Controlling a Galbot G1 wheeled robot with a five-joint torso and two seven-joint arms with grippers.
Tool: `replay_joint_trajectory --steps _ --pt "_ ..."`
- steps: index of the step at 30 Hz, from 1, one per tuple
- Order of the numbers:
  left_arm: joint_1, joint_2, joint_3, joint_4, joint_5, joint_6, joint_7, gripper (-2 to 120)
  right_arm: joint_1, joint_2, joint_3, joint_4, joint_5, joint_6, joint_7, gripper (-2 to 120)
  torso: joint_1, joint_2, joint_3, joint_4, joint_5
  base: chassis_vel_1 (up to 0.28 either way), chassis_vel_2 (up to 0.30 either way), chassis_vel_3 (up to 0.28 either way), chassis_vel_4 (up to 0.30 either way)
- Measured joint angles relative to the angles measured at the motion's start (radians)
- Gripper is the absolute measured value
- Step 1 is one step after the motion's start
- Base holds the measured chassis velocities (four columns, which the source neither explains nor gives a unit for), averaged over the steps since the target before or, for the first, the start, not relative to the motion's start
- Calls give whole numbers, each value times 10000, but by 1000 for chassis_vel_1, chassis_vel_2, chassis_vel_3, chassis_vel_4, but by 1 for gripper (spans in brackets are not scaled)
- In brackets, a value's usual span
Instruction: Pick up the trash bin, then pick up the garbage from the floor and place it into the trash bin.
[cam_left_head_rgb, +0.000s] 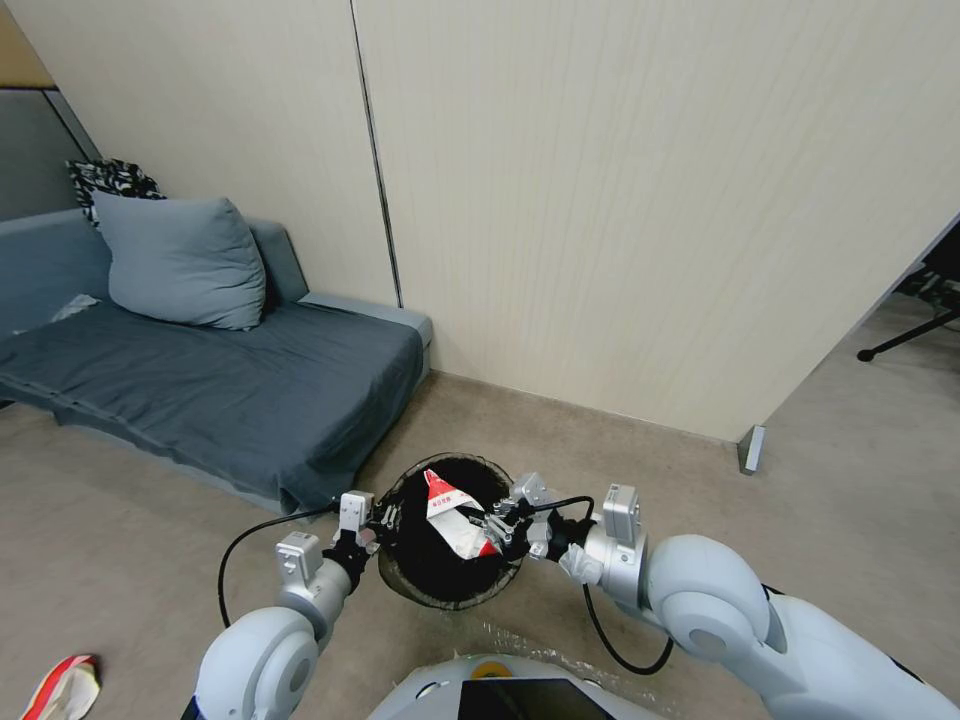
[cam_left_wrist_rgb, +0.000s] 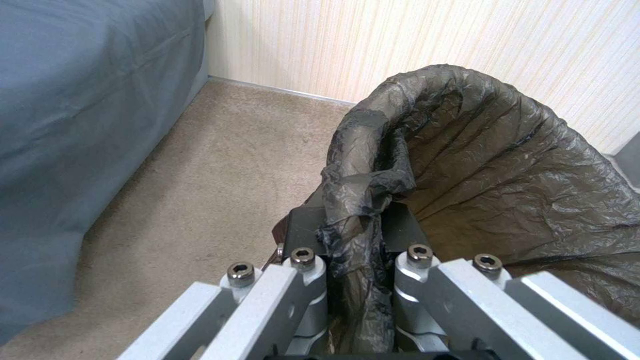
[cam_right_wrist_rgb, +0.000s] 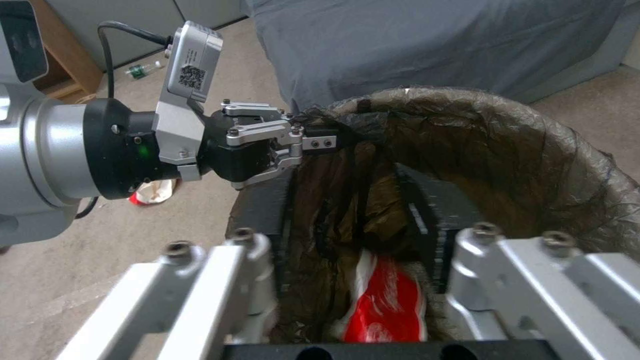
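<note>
Drop step. Your left gripper (cam_left_head_rgb: 385, 519) fingers pinch trash bin (cam_left_head_rgb: 450, 590) rim liner, holding it off floor. Right gripper (cam_left_head_rgb: 497, 528) fingers parted, red-white wrapper (cam_left_head_rgb: 452, 520) between them over bin. Next: pull right clear.

You had the trash bin (cam_left_head_rgb: 452, 590) off the floor (cam_left_head_rgb: 150, 520) between your two arms, the sofa (cam_left_head_rgb: 200, 390) behind it to the left, and the wall (cam_left_head_rgb: 620, 200) behind. The left end effector (cam_left_head_rgb: 384, 520) sat at its left rim; a wrapper (cam_left_head_rgb: 452, 515) lay over its mouth at the right end effector (cam_left_head_rgb: 497, 528). Another wrapper (cam_left_head_rgb: 62, 688) lay on the floor far left.
</note>
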Motion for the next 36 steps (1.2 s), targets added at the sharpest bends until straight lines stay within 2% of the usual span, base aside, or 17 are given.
replay_joint_trajectory --steps 1,3,5,6,8,9,12,13,15,20,22,24,26,30,32,34,36 --pt "-20 -6 1 0 -20 6 0 7 29 15 -63 0 -24 -3 6 47 0 0 0 0 0 0 0 0 0" --pt "-38 -14 6 0 -38 12 -1 7 38 23 -103 0 -64 -4 10 48 0 0 0 1 0 0 0 0 0" --pt "-96 -63 44 5 -88 152 -21 7 -81 98 -124 0 -285 13 32 63 0 0 0 0 0 0 0 0 0" --pt "-96 -63 44 5 -88 152 -21 7 -81 98 -124 0 -285 13 32 63 0 0 0 0 0 0 0 0 0" --pt "-122 -57 39 6 -68 287 -26 7 -127 98 112 0 -261 34 37 74 1 0 0 0 0 0 0 0 0" --pt "-122 -57 39 6 -68 287 -26 7 -127 98 112 0 -261 34 37 74 1 0 0 0 0 0 0 0 0" --pt "-132 -61 39 19 -41 324 -26 7 -171 77 478 0 -165 129 37 89 0 0 0 0 0 0 0 0 0" --pt "-132 -61 39 19 -41 324 -26 7 -171 77 478 0 -165 129 37 89 0 0 0 0 0 0 0 0 0" --pt "-134 -68 40 19 -27 408 -26 7 -274 74 920 -1 -192 314 -14 98 0 0 0 0 0 0 0 0 0" --pt "-137 -55 31 -11 -67 565 -18 7 -360 143 1780 -1 -156 842 -7 100 0 0 0 0 0 0 0 0 0" --pt "-121 -48 4 -32 -75 750 29 7 -310 148 2023 -1 -311 1639 530 100 0 0 0 0 2 0 0 0 0" --pt "-117 -51 2 -34 -75 782 36 7 -298 146 2074 0 -383 1780 601 100 0 0 0 0 1 0 0 0 0" --pt "-91 -79 -4 -61 -71 868 70 7 -331 191 2375 -1 -918 2390 866 100 0 0 0 0 0 0 0 0 0" --pt "-75 -97 -36 -86 -66 879 79 7 -525 357 2598 0 -1258 2746 1318 100 0 0 0 0 0 0 0 0 0" --pt "-53 -88 -78 -107 -65 888 81 7 -1143 586 3065 0 -1901 3059 1557 100 0 0 0 2 0 0 0 0 0" --pt "-20 -79 -113 -122 -64 889 83 7 -2056 909 3781 -2 -2870 3347 1404 100 0 0 0 0 1 0 0 0 0" --pt "-10 -73 -123 -125 -64 889 83 7 -2527 1083 4072 -2 -3331 3521 1331 100 0 0 0 -3 1 0 0 0 0"
